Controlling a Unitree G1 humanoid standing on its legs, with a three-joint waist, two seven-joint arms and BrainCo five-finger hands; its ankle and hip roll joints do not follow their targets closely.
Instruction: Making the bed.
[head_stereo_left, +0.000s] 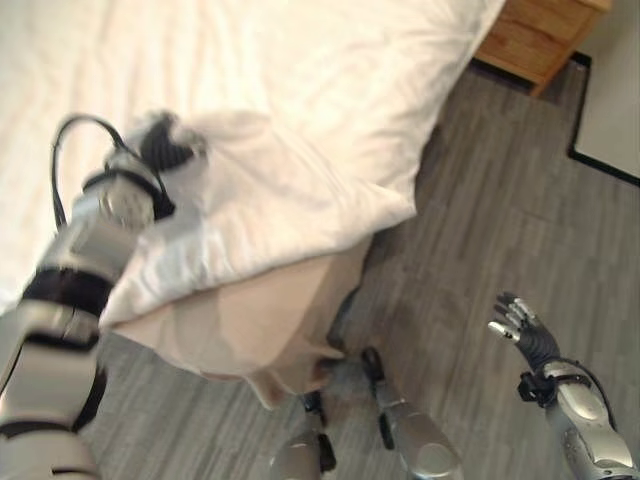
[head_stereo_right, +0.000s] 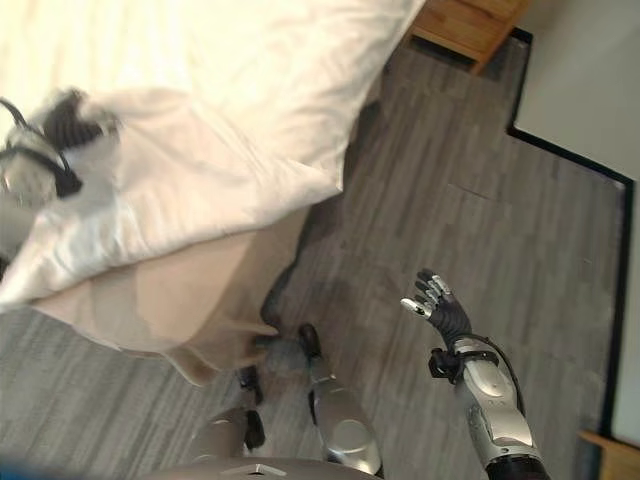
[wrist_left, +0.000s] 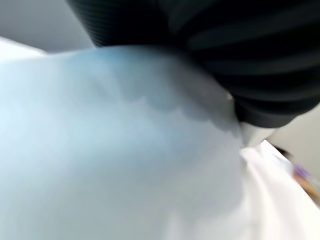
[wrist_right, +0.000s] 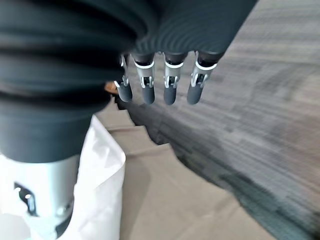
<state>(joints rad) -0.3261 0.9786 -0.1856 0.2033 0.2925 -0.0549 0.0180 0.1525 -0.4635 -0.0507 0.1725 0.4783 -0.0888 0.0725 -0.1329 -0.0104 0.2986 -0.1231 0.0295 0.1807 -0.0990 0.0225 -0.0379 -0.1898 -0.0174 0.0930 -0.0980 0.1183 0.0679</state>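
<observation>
Grey floor borders the bed. Duvet corner lies rumpled, so straightening remains; left hand is buried in it, fingers closing on the fabric. Right hand hangs beside the bed, fingers relaxed.

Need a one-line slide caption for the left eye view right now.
Left hand buried in the white duvet at the bed corner, right hand open over the grey floor, wooden nightstand beyond.

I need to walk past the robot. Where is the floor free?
Free: grey floor between the bed corner and the wall, around the open right hand. Crowded: the duvet, where the left hand is buried.
</observation>
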